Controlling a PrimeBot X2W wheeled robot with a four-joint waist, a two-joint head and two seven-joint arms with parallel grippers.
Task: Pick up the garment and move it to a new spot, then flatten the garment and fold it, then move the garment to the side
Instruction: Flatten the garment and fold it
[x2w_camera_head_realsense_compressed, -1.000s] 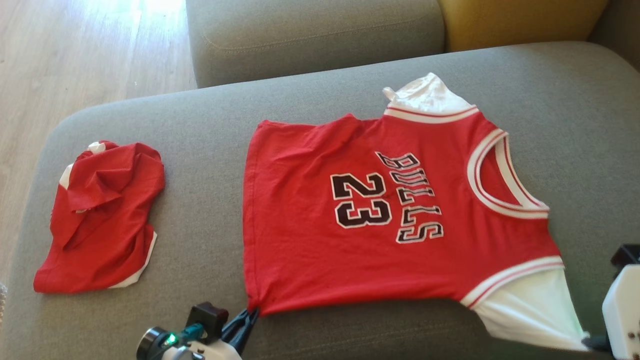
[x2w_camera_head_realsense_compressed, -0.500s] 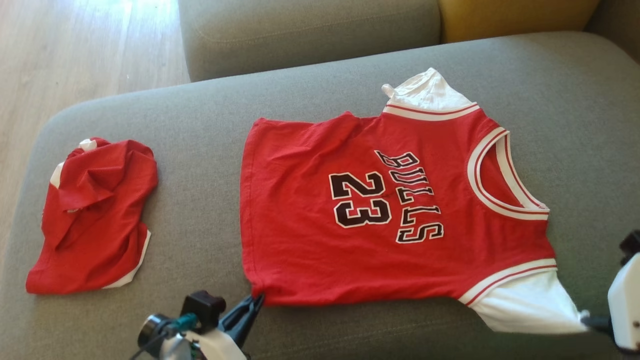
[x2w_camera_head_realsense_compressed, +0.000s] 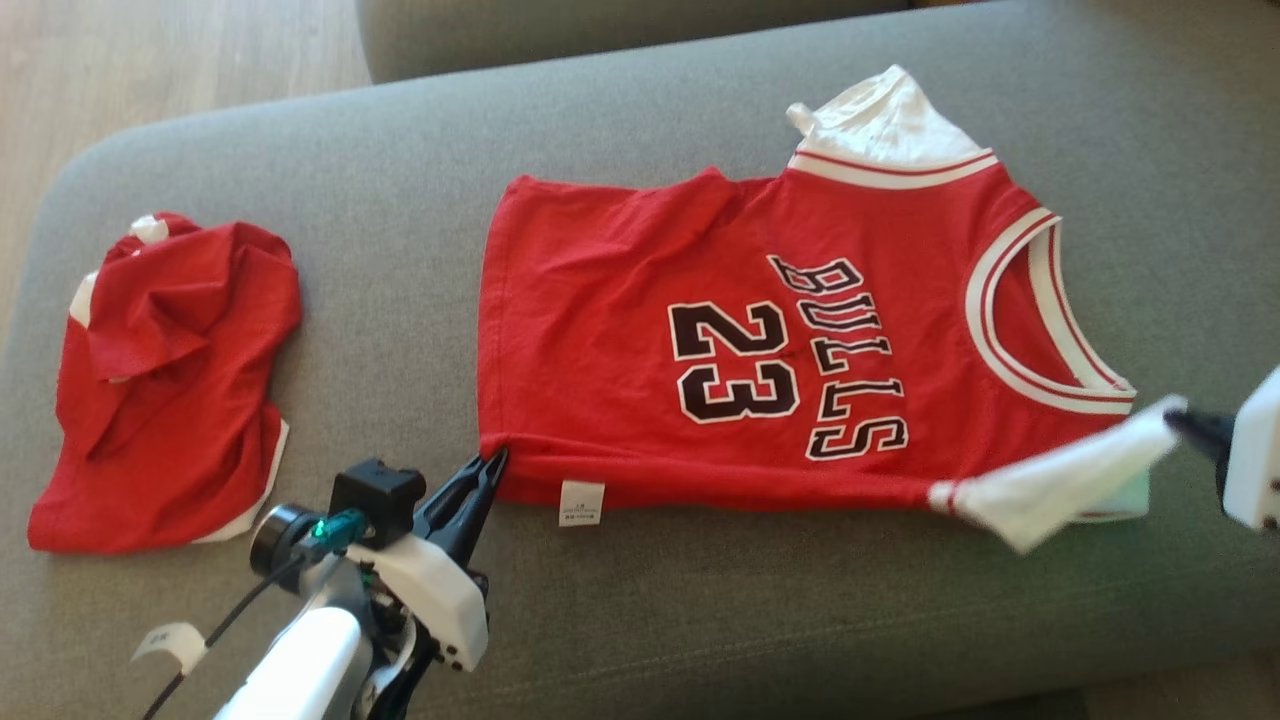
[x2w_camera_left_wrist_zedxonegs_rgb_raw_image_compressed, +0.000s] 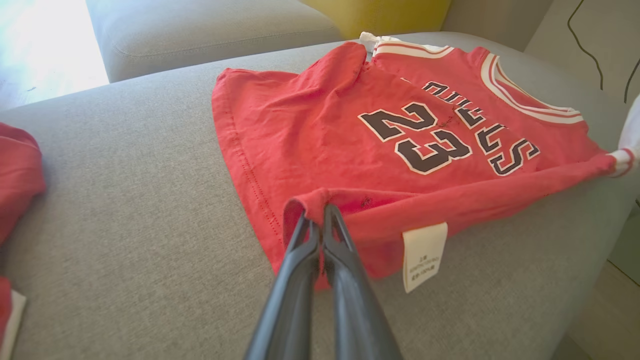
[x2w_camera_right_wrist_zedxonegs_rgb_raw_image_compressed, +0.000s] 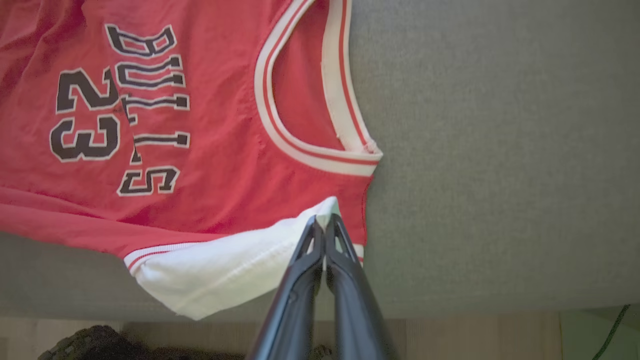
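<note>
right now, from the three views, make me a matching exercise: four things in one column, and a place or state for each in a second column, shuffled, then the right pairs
Column one
1. left pincer
2. right pincer
3. crumpled red garment
4. care label

Column two
A. lying loose on the couch, to the left of the jersey
B. shut on the jersey's white sleeve
C. hanging off the jersey's lifted near edge
D. shut on a red corner of the jersey

Pairs: 1-D, 2-B, 3-A, 4-C
</note>
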